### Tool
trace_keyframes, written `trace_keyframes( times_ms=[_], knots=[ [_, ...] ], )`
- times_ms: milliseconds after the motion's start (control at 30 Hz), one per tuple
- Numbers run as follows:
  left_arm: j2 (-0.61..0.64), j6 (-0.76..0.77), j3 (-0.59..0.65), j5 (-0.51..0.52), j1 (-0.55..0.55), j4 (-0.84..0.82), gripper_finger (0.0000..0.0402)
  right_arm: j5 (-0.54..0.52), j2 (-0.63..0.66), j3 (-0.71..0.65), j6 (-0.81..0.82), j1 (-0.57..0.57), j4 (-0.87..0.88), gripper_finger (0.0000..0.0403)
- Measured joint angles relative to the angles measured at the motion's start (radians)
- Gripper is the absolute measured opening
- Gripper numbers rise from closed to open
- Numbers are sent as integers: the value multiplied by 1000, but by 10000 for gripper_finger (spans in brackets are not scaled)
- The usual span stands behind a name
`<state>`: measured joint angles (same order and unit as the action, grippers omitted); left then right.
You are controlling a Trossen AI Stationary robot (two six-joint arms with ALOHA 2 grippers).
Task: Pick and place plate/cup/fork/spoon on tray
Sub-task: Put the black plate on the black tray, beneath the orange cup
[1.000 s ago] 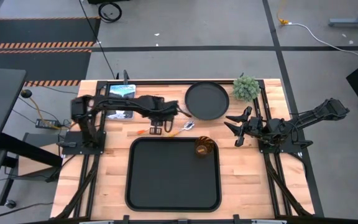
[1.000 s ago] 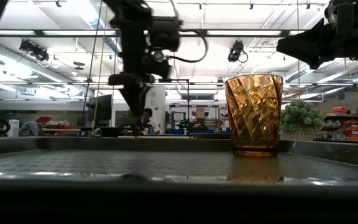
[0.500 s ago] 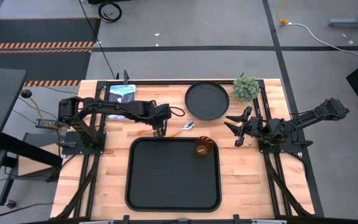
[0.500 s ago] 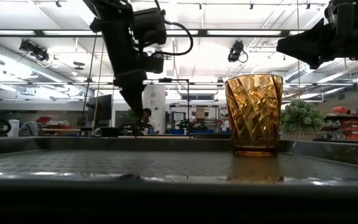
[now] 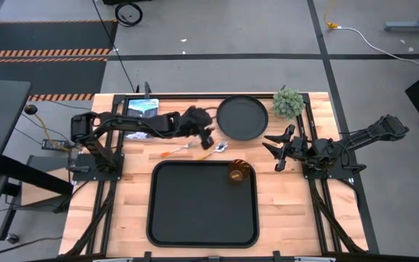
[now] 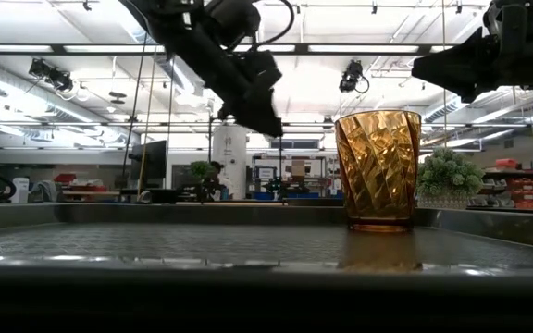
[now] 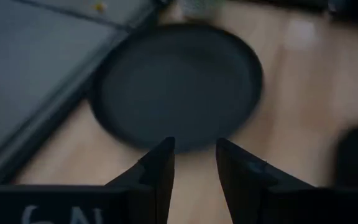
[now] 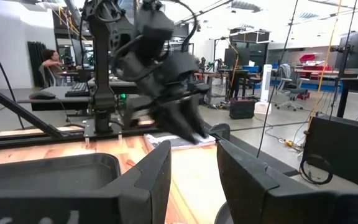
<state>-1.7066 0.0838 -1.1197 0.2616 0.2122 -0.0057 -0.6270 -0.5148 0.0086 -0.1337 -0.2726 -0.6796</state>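
Tableware is being gathered on the tray (image 5: 167, 218), where only the cup (image 5: 238, 172) is standing, so the left gripper (image 5: 208, 138), slightly parted and empty, is facing the plate (image 5: 242, 117), while the right gripper (image 5: 276, 151), open and empty, is waiting far right.

wooden table (image 5: 282, 211), tray (image 5: 203, 234), plate (image 5: 242, 117), fork (image 5: 177, 150), spoon (image 5: 216, 149)
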Motion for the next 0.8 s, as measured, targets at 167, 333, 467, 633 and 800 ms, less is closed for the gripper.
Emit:
trace_keyframes(
  times_ms=[167,333,467,633,800],
  knots=[
    [-61,-66,-1,34,43,201,126,0,0,0,0,0,0,137],
    [-134,-50,-68,-16,81,123,126,-1,0,0,0,0,1,137],
    [-185,-89,-172,-40,91,23,126,0,0,0,0,0,-5,137],
    [-275,-205,-314,-85,106,-190,126,-1,0,0,0,0,-6,137],
    [-338,-323,-415,-106,114,-366,126,0,-3,0,1,0,-8,137]
  ],
)
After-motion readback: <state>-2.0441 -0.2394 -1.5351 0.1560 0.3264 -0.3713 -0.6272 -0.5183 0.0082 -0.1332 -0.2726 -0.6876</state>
